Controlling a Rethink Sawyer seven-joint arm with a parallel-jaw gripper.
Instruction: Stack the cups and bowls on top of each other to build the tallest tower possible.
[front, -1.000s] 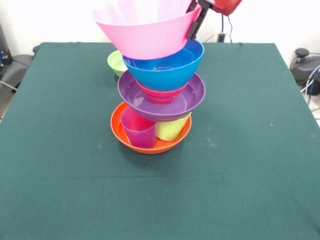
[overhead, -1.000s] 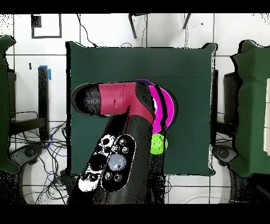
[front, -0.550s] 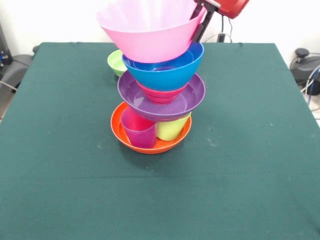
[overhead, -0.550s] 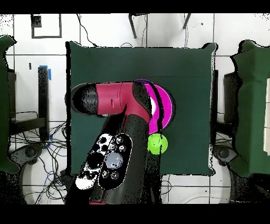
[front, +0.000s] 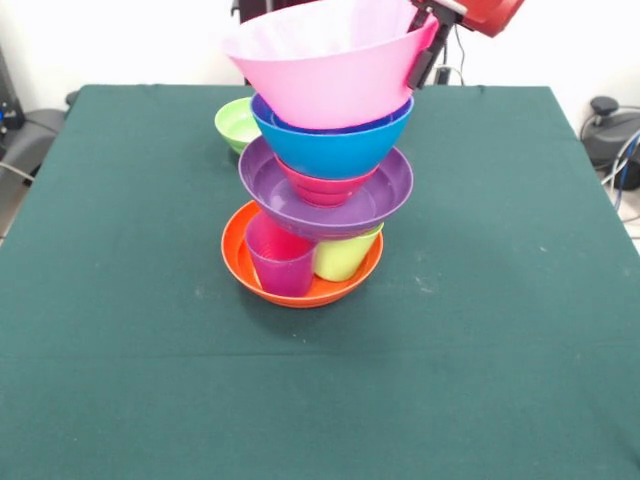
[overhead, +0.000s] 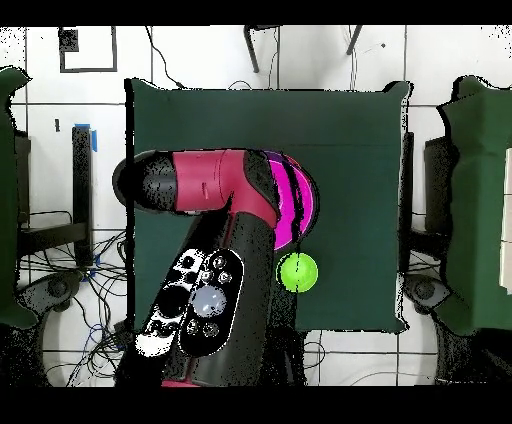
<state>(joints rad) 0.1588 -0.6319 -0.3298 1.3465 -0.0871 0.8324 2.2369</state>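
From my seat the tower (front: 318, 190) stands near the middle of the green table (front: 500, 300), a little toward its far side in the front view. At its base is the orange bowl (front: 300, 285), with the purple cup (front: 279, 258) and the lime cup (front: 345, 255) standing side by side inside it. The purple bowl (front: 325, 190) sits on top of those two cups, the small red bowl (front: 325, 185) is nested in it, and the blue bowl (front: 335, 140) rests on the red one. At the very top the big pink bowl (front: 325, 65) is tilted, its right rim raised and its lower side inside the blue bowl. The gripper (front: 425, 50) is clamped on that raised right rim, with the red arm (overhead: 205, 185) reaching over the stack in the overhead view and hiding most of it. A small green bowl (front: 237, 124) sits alone on the cloth just behind the tower, apart from it.
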